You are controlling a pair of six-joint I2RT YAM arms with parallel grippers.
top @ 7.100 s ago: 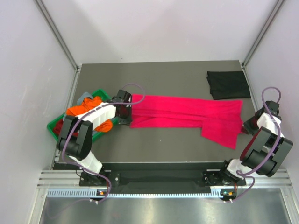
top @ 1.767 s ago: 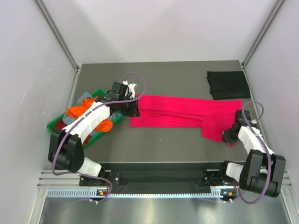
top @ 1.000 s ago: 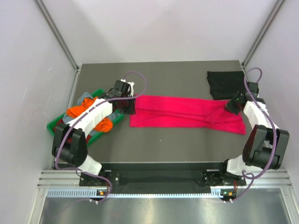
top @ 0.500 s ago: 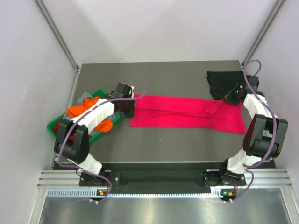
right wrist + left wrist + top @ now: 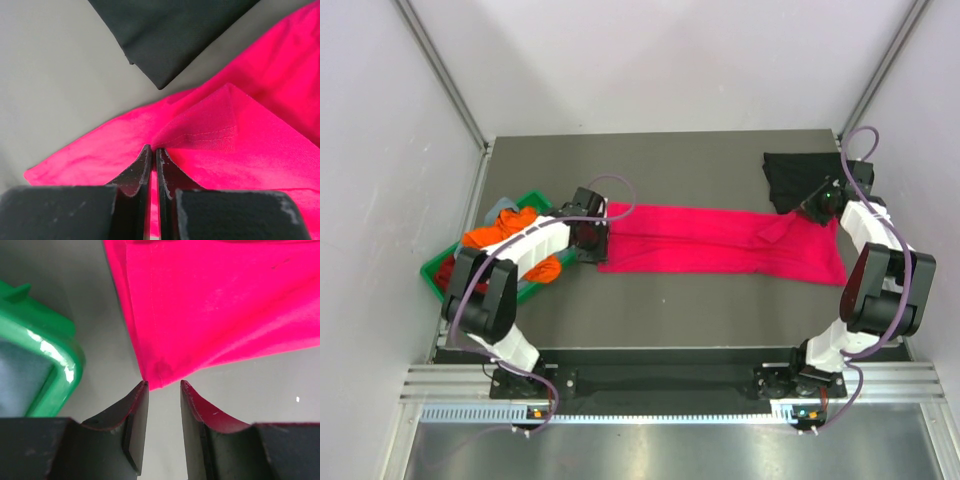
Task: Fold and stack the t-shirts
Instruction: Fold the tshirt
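The pink t-shirt (image 5: 720, 240) lay along the surface (image 5: 670, 300). My right claw (image 5: 153, 149) was clenched on its folded-over flap. My left claw (image 5: 164, 385) hung released at a left-end corner, which I judged needed a deep pinch.

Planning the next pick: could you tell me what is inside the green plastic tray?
Crumpled orange cloth, grey-blue cloth and dark red cloth; the left arm covers the green plastic tray's middle.

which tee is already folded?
The black t-shirt at the far right corner: a compact flat rectangle. The pink t-shirt lies stretched across the table; the orange t-shirt is bunched in the green tray.
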